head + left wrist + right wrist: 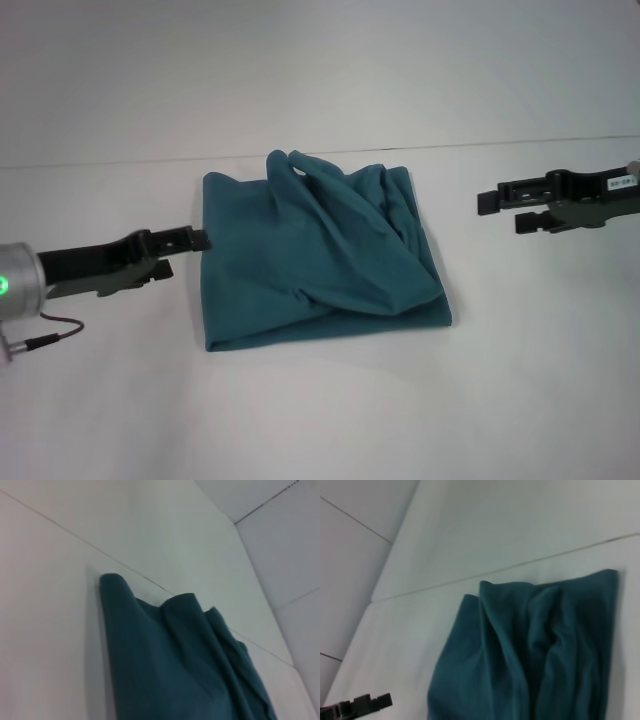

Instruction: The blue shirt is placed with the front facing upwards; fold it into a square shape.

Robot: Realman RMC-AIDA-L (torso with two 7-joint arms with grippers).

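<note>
Bright, even overhead light, soft shadows; both wrist views slightly blurred

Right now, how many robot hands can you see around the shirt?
2. The left hand sits at the left edge of the folded blue shirt. The right hand hangs off to the shirt's right, apart from it. No others show.

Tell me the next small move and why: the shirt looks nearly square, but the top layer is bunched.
Probably ease the left gripper further in over the blue shirt, whose left edge it is at. The shirt already lies in a rough square on the table; only the wrinkled right half may need smoothing. The right gripper hangs clear to its right.
</note>
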